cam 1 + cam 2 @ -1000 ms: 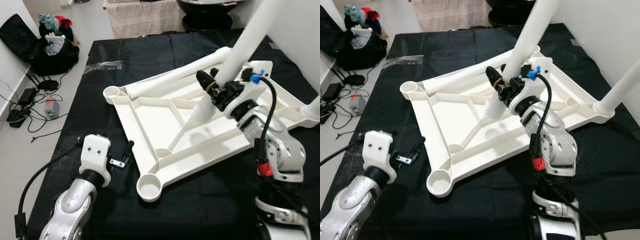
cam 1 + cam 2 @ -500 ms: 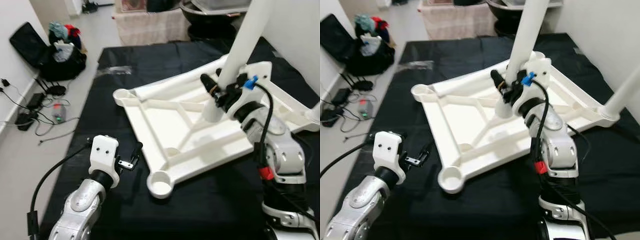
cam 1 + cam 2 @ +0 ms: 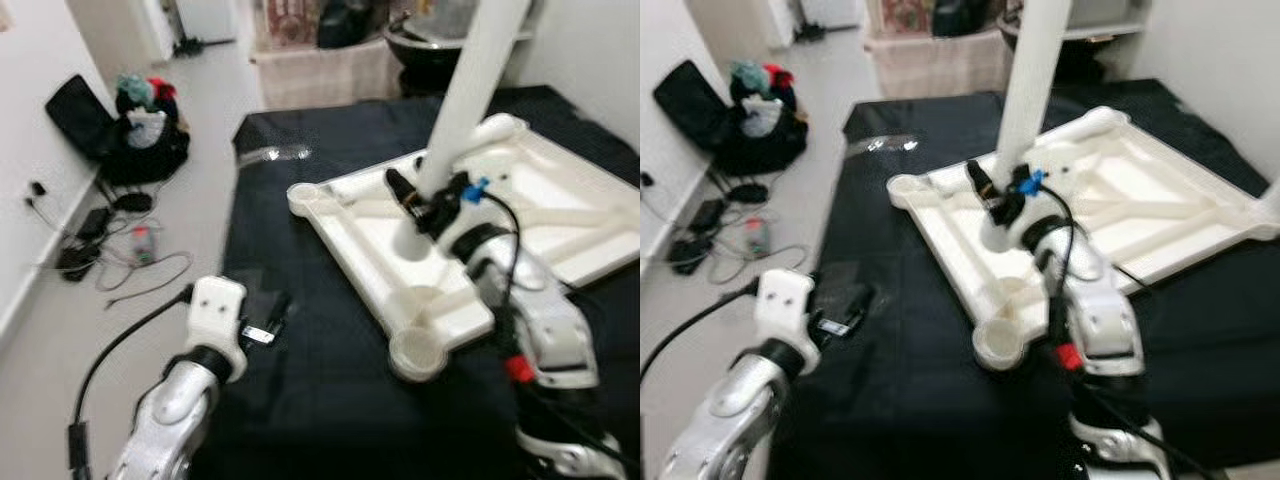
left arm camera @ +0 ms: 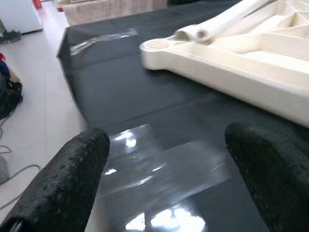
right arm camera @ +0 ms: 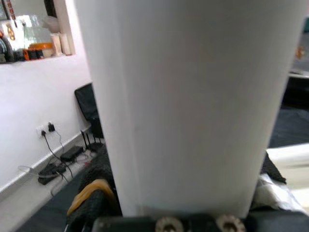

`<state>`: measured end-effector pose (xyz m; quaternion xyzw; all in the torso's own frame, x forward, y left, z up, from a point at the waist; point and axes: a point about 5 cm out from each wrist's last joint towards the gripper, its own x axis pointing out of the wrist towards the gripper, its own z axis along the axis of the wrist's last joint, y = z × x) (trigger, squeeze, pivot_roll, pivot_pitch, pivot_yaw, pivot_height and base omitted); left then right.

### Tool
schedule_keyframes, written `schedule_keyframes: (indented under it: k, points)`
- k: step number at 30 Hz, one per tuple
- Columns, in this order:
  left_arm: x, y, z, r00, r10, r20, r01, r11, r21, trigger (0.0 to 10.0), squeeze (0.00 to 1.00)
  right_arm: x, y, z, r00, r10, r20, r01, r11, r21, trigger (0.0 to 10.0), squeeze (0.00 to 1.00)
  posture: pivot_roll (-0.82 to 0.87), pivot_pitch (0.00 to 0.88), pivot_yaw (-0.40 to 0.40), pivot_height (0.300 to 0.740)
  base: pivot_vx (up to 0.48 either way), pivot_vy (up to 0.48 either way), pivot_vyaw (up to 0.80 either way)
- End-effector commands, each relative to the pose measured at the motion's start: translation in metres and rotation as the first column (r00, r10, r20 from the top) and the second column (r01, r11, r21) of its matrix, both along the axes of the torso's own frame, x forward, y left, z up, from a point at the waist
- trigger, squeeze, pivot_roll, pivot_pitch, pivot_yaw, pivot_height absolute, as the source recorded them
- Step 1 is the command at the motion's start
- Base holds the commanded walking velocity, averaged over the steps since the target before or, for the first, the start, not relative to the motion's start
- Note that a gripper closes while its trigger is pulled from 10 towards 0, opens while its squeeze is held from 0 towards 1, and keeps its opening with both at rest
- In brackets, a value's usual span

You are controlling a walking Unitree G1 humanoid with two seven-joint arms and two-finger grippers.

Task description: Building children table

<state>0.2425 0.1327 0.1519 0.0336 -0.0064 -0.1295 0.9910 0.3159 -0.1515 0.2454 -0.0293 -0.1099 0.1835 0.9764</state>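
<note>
**Upturned children's tabletop on black sheet; right pincer closed on a leg**

A black sheet [image 3: 320,370] covers the table in front of the robot. Grey floor [image 3: 150,270] lies along its left edge.

The white plastic tabletop [image 3: 1140,215] lies upside down on the sheet, ribbed underside facing up. Round leg sockets sit at its corners; the nearest socket [image 3: 418,355] is open, and another socket [image 3: 305,192] is at the corner toward the left. In the left wrist view a second white leg [image 4: 227,21] lies flat along the top's far edge.

One white table leg [image 3: 465,90] is held upright and slightly tilted above the tabletop's underside. Its foot is clear of the top. It is not seated in a socket.

The right pincer [image 3: 425,205] is closed around this leg near its base. In the right wrist view the leg [image 5: 193,106] sits close to the camera, with the black fingers [image 5: 96,193] on either side.

The left pincer [image 3: 262,315] hovers over the sheet near its left edge, well apart from the tabletop. Its fingers [image 4: 63,179] are spread wide with nothing between them. A glossy clear patch [image 4: 159,174] on the sheet lies below them.

Against the wall at far left: a black bag [image 3: 85,115], a heap of coloured items [image 3: 145,100], and cables [image 3: 110,250] on the floor.
</note>
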Motion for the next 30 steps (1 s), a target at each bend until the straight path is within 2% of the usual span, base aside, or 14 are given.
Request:
schedule_keyframes:
  k: [1,13,19,23,30]
  points:
    - [-0.001,0.004,-0.003,1.000,0.013,-0.011,-0.013,1.000,0.020,10.0,0.00,-0.002,0.011,-0.003,0.999,0.033,-0.010,-0.033,0.999,-0.012,10.0,0.00,-0.04,0.096,0.015,0.740,0.000,0.000,-0.80]
    - [-0.004,0.004,-0.005,0.999,-0.025,-0.029,0.026,0.999,0.031,10.0,0.00,-0.004,0.021,0.001,0.995,0.095,-0.003,-0.095,0.995,0.005,10.0,0.00,-0.03,0.118,0.021,0.740,0.000,0.000,-0.80]
    - [-0.005,0.006,-0.004,1.000,-0.001,-0.021,0.001,1.000,0.018,10.0,0.00,-0.009,0.031,0.002,0.984,0.177,0.013,-0.177,0.984,-0.012,10.0,0.00,-0.03,0.129,0.020,0.740,0.000,0.000,-0.80]
    - [-0.006,0.005,-0.004,1.000,0.000,-0.020,0.000,1.000,0.018,10.0,0.00,-0.011,0.036,0.002,0.980,0.196,0.021,-0.196,0.980,-0.013,10.0,0.00,-0.03,0.131,0.020,0.740,0.000,0.000,0.00]
    - [-0.007,0.003,-0.005,1.000,-0.014,-0.014,0.015,0.999,0.043,10.0,0.00,-0.015,0.044,-0.001,0.972,0.234,0.016,-0.234,0.972,-0.022,10.0,0.00,-0.02,0.136,0.023,0.740,0.000,-0.444,0.00]
